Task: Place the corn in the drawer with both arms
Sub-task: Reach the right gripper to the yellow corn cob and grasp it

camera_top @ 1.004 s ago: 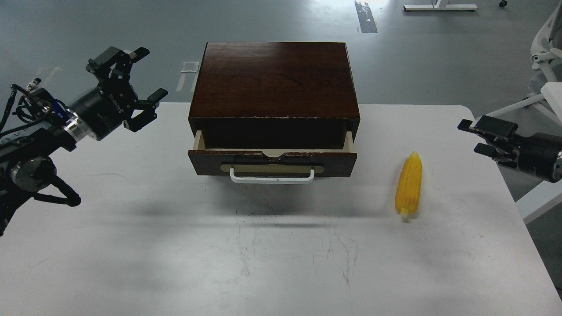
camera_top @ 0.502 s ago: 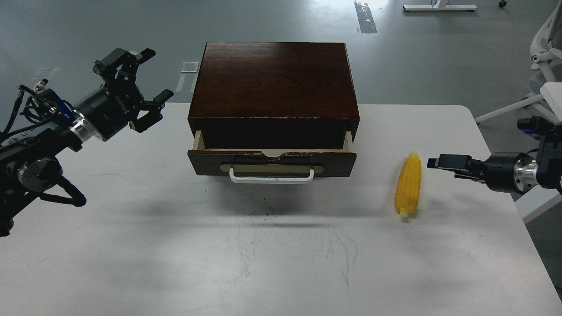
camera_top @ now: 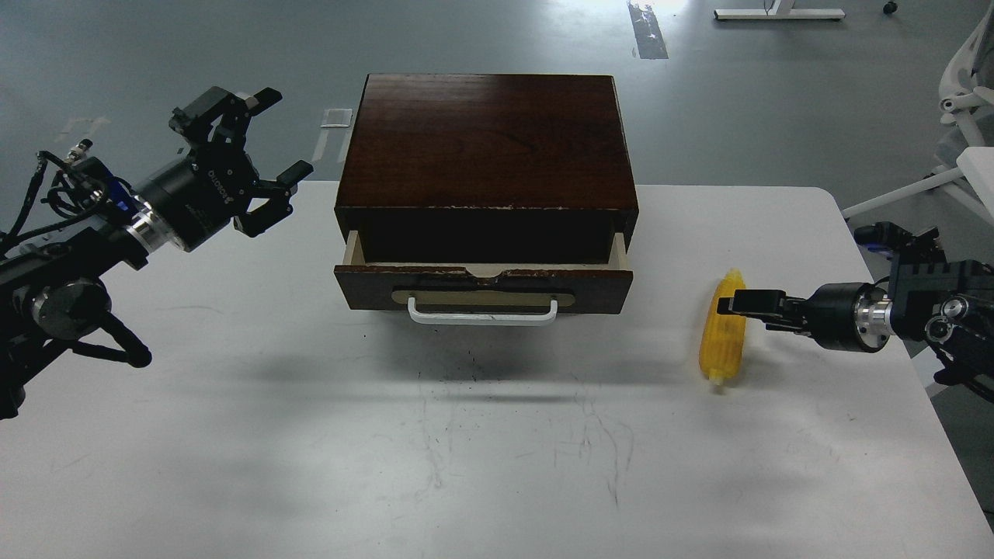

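The yellow corn (camera_top: 721,345) lies on the white table (camera_top: 497,435), right of the drawer, with its length running front to back. The dark brown drawer (camera_top: 481,289), with a white bar handle (camera_top: 482,314), is pulled out a little from its cabinet (camera_top: 485,140); only a thin strip of pale interior shows. My right gripper (camera_top: 738,307) reaches in from the right, low over the table. Its fingertips overlap the corn's far half, and its fingers are wide open. My left gripper (camera_top: 276,136) is open and empty, held in the air left of the cabinet.
The table's right edge runs beneath my right arm. A white chair (camera_top: 967,93) stands off the table at the far right. Grey floor lies behind the cabinet.
My right gripper has swung down and moved left from the table's right edge until it reaches the corn. My left gripper has drifted slightly right. The corn and drawer have not moved.
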Motion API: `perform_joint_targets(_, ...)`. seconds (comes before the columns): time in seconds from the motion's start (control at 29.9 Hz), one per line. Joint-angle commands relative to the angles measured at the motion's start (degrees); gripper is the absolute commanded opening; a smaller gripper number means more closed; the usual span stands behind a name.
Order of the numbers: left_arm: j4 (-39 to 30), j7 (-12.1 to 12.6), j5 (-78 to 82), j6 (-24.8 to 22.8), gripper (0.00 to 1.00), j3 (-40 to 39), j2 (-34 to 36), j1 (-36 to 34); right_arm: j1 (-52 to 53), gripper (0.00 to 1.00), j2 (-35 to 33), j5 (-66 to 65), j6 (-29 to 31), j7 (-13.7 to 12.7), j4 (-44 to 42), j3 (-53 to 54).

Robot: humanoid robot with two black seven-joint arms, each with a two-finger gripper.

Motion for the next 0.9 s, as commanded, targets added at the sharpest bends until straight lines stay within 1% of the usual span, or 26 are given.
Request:
perform_joint_targets(0.0,0.01,0.00,0.01,0.08,0.99,0.01,-0.02,0.03,0.11,1.00,1.61,0.00,0.02,0.03,-0.98,-1.11)
perform_joint_targets(0.3,0.01,0.00,0.01,0.08,0.99,0.01,-0.10,0.03,0.29,1.00,3.36,0.00,-0.12,-0.06,-2.13,-1.81)
perform_joint_targets(0.37,0.01,0.00,0.01,0.08,0.99,0.01,-0.10,0.03,0.20,0.96,3.45,0.00,-0.12,0.03,-2.74,-2.16)
perform_joint_targets(0.4,0.01,0.00,0.01,0.08,0.99,-0.08,-0.10,0.03,0.20,0.96,3.45,0.00,-0.12,-0.06,-2.92,-2.34)
perform_joint_targets(0.5,0.01,0.00,0.01,0.08,0.99,0.01,-0.10,0.03,0.11,0.89,3.45,0.00,-0.30,0.03,-3.27,-2.69)
perform_joint_targets(0.54,0.01,0.00,0.01,0.08,0.99,0.01,-0.10,0.03,0.11,0.84,3.45,0.00,-0.56,0.03,-3.27,-2.69)
perform_joint_targets(0.57,0.01,0.00,0.01,0.08,0.99,0.01,-0.10,0.03,0.11,0.82,3.45,0.00,-0.74,0.03,-3.27,-2.87)
perform_joint_targets(0.64,0.01,0.00,0.01,0.08,0.99,0.01,-0.10,0.03,0.11,0.73,3.54,0.00,-1.26,0.03,-3.27,-3.48)
perform_joint_targets(0.67,0.01,0.00,0.01,0.08,0.99,0.01,-0.10,0.03,0.11,0.72,3.54,0.00,-1.35,0.03,-3.27,-3.57)
perform_joint_targets(0.77,0.01,0.00,0.01,0.08,0.99,0.01,-0.10,0.03,0.11,0.60,4.07,0.00,-1.53,0.03,-3.71,-3.83)
perform_joint_targets(0.8,0.01,0.00,0.01,0.17,0.99,0.01,-0.10,0.03,0.11,0.53,4.33,0.00,-1.53,0.12,-3.97,-3.83)
perform_joint_targets(0.84,0.01,0.00,0.01,0.17,0.99,0.01,-0.10,0.03,0.11,0.51,4.33,0.00,-1.53,0.03,-4.06,-3.83)
perform_joint_targets(0.87,0.01,0.00,0.01,0.17,0.99,0.01,-0.02,0.03,0.11,0.45,4.33,0.00,-1.88,0.12,-4.15,-3.83)
